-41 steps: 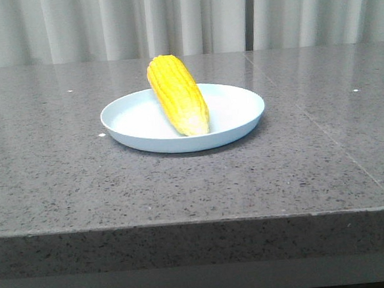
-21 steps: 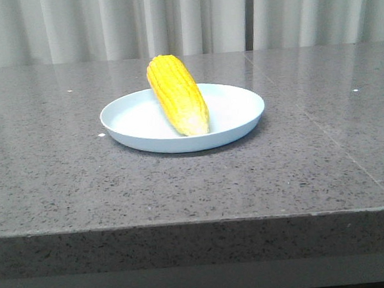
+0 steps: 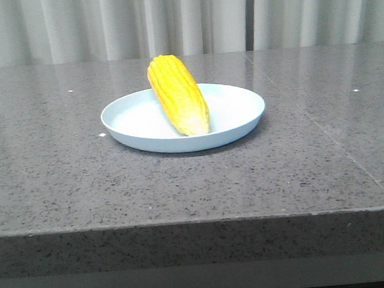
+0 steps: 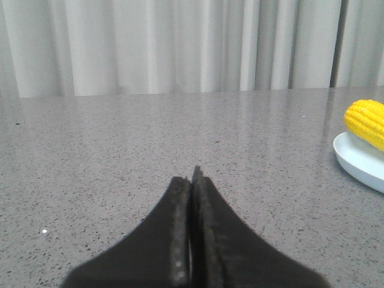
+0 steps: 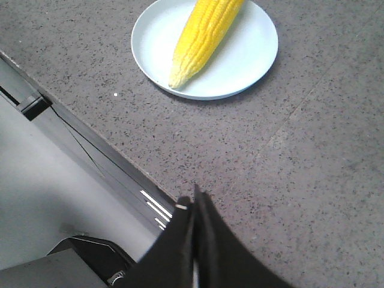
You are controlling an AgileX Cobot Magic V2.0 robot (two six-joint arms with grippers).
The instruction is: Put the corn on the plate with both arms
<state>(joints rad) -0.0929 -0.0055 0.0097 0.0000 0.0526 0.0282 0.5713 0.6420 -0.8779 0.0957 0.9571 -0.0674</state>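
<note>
The yellow corn lies on the pale blue-white plate in the middle of the grey stone table, its paler tapered end toward the front. It also shows in the right wrist view on the plate, and partly in the left wrist view with the plate's rim. My left gripper is shut and empty, high over bare table, well away from the plate. My right gripper is shut and empty, over the table's front edge. Neither gripper shows in the front view.
The table's front edge runs across the front view, and also shows in the right wrist view with a drop beyond it. A seam crosses the tabletop at right. Pale curtains hang behind the table.
</note>
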